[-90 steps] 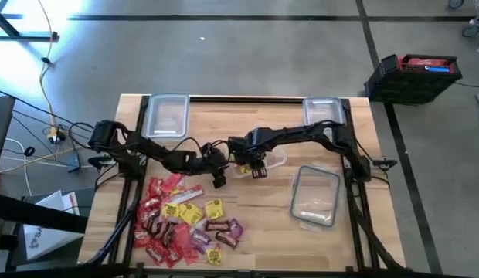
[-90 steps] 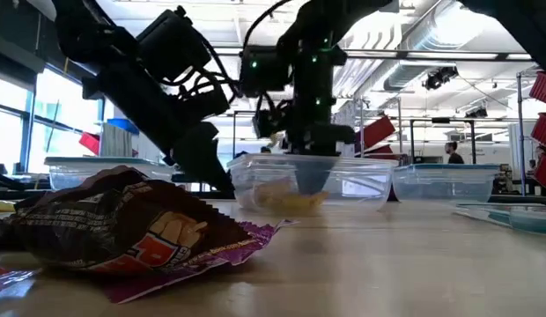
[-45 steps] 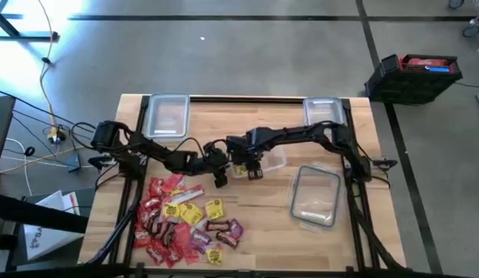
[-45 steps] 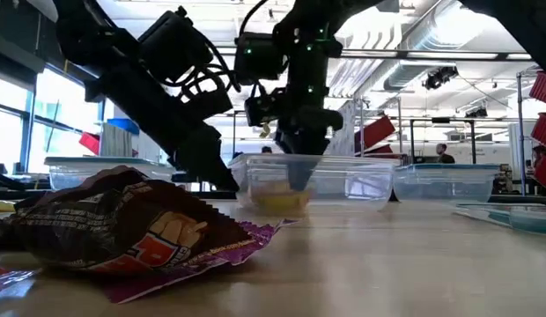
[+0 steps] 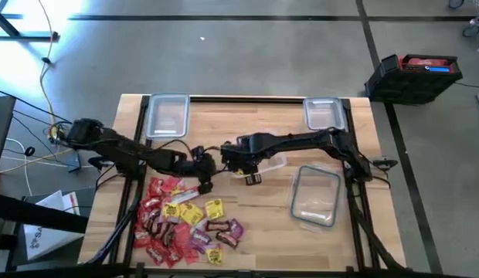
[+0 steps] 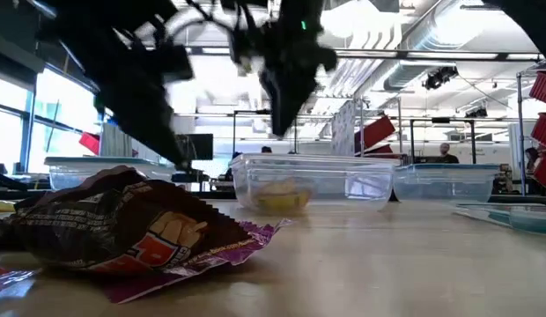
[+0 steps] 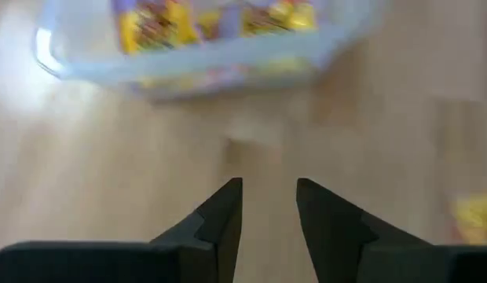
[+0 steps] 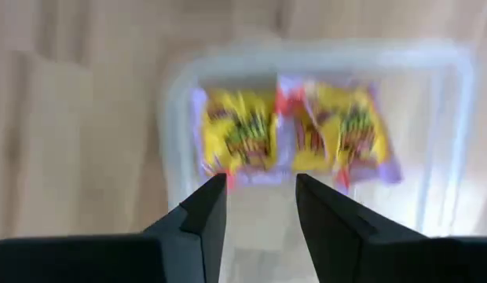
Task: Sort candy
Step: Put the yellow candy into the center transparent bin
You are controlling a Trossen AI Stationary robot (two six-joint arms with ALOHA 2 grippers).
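Landmark: the small clear container (image 5: 264, 162) at the middle of the wooden surface (image 5: 255, 224) — every place below is given from it.
Candy pile (image 5: 185, 216): on the near-left side of the small clear container, well apart from it; red packets, yellow square packets, a few purple-pink ones and dark brown mini bars lie heaped together.
Nearest packet (image 6: 123, 224): in the low view a crumpled dark brown wrapper over a purple-pink one fills the near left, in front of the small clear container.
Left gripper (image 5: 202, 185): between the candy pile and the small clear container, just left of it and above bare wood; fingers (image 7: 220, 220) a little apart, nothing between them.
Sorted candy (image 8: 294, 134): three yellow packets with purple edges lie side by side inside the small clear container — the low view shows them as a yellow patch on its floor.
Right gripper (image 5: 252, 176): at the near-left edge of the small clear container, raised above it; fingers (image 8: 200, 216) slightly apart and empty.
Large clear container (image 5: 314, 197): to the right of the small clear container, near the surface's right side.
Far containers: one (image 5: 166, 116) beyond and left of the small clear container, another (image 5: 323, 113) beyond and right of it, both at the far edge.
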